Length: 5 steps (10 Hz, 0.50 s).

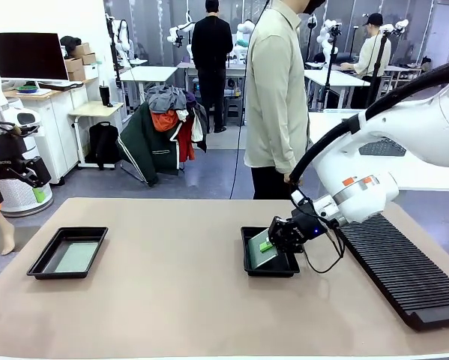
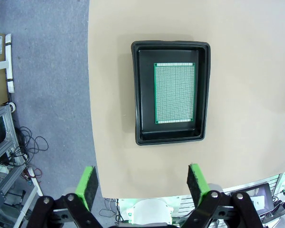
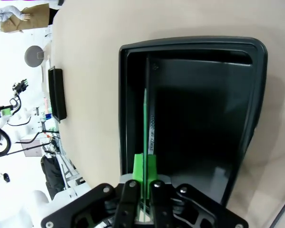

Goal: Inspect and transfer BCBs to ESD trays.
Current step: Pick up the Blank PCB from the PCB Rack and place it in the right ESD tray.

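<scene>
Front view: right gripper [image 1: 284, 234] reaches into the near ESD tray [image 1: 252, 264], pinching a green BCB [image 1: 267, 246] held tilted over the tray floor; far-left tray [image 1: 44, 264] holds a pale board [image 1: 76, 257] lying flat. Left wrist view: left gripper [image 2: 142, 186], jaws spread wide and empty, hovers beside that tray [image 2: 137, 95] and its board [image 2: 174, 93]. Right wrist view: fingers [image 3: 139, 168] clamp the board [image 3: 145, 123] edge-on inside the tray [image 3: 256, 85]; print on the tray floor too small to read.

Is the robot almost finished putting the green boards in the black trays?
Partly. One green board already lies flat in the left tray. The right gripper is shut on a second board, holding it on edge inside the right tray, so that one is not yet laid down. The left gripper hangs open beside its tray. I cannot tell whether the black rack holds more boards.
</scene>
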Each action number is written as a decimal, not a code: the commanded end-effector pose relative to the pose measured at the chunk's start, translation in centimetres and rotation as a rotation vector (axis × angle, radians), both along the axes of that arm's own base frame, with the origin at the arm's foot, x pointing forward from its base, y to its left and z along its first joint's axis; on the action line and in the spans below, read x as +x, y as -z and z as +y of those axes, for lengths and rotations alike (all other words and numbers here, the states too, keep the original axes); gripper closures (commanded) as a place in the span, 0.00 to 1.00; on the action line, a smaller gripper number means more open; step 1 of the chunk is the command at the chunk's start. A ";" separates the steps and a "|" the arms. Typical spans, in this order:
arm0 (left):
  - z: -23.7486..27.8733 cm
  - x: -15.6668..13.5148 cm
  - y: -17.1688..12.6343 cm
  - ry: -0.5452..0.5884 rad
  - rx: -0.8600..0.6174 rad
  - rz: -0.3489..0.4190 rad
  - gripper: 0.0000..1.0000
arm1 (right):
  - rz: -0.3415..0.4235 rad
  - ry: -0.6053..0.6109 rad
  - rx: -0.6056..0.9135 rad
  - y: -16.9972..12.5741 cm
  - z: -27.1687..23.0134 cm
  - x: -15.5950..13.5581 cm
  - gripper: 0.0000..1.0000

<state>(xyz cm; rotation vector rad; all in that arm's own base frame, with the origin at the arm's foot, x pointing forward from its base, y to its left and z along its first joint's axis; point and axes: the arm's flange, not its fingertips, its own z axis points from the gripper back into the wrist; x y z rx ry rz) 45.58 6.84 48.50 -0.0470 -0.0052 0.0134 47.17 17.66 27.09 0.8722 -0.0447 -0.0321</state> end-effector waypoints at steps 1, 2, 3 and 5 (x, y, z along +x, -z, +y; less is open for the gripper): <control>0.1 0.0 0.1 -0.004 -0.004 -0.010 0.00 | 0.022 0.007 -0.086 -1.4 1.5 0.1 0.90; 0.1 0.0 0.1 -0.004 -0.004 -0.010 0.00 | 0.022 0.012 -0.105 -1.8 1.7 0.0 0.82; 0.1 0.0 0.1 -0.004 -0.004 -0.010 0.00 | 0.013 0.023 -0.127 -2.3 1.9 -0.2 0.77; 0.1 0.0 0.1 -0.004 -0.004 -0.010 0.00 | 0.012 0.033 -0.160 -3.0 1.8 -0.5 0.64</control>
